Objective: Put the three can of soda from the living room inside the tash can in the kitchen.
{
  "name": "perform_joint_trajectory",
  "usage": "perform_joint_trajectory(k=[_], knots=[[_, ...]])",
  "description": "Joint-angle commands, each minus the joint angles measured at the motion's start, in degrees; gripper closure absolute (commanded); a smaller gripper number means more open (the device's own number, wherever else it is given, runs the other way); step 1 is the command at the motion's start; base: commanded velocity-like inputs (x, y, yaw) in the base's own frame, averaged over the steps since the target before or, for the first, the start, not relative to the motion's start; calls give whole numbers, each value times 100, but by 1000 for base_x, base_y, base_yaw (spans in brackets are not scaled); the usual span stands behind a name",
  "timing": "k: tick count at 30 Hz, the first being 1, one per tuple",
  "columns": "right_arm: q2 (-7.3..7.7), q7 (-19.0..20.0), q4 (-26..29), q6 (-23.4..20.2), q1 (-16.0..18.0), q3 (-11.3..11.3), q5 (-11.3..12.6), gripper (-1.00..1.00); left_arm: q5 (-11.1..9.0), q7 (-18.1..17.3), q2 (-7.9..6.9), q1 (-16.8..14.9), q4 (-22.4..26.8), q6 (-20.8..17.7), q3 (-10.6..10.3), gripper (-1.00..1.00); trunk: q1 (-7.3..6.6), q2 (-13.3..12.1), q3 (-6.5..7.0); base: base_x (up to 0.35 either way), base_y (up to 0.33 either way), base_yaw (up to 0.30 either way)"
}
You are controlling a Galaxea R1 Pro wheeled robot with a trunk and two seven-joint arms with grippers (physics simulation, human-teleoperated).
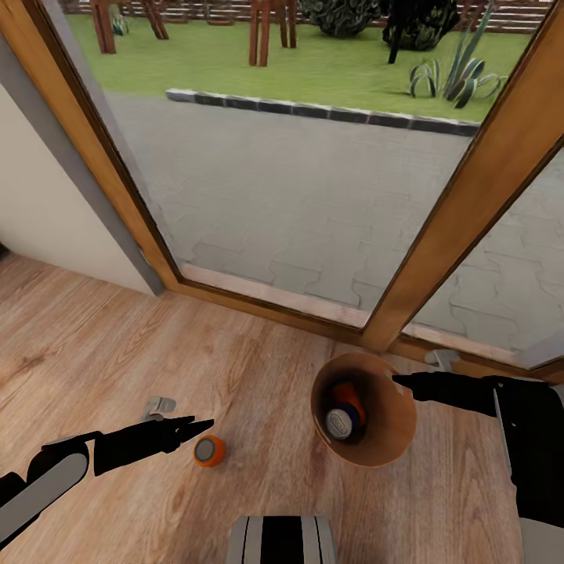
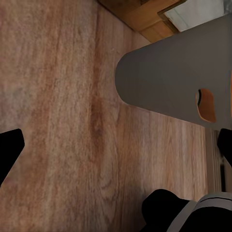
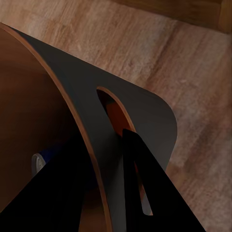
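Head view: right claw (image 1: 401, 381) grasping tash can (image 1: 392, 439) rim at 2 o'clock, two cans inside; left claw (image 1: 202, 425) released, away from orange can (image 1: 209, 451)

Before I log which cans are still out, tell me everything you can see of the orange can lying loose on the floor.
The orange can is a small cylinder with an orange wall and a round grey metal top facing the head camera. Whether it stands or leans is hard to tell from above. It rests on the light wood plank floor, outside the brown bin and apart from it. The left gripper hovers high above the floor, away from the can.
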State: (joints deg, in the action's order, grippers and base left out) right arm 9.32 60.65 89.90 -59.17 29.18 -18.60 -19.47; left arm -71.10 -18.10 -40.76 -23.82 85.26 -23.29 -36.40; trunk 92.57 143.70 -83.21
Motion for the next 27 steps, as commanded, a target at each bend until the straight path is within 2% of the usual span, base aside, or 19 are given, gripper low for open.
perform_joint_trajectory(k=[1,14,27], knots=[[-1,10,2,-83,1,3,119,100,0,0,-1,0,0,0,-1,-100,0,0,0,1,0,76],[-1,9,2,-83,0,5,119,100,0,0,3,0,0,0,-7,-100,0,0,0,0,0,219],[-5,15,2,-83,0,-1,115,100,8,0,7,0,0,0,-7,-100,0,0,-57,0,0,18]])
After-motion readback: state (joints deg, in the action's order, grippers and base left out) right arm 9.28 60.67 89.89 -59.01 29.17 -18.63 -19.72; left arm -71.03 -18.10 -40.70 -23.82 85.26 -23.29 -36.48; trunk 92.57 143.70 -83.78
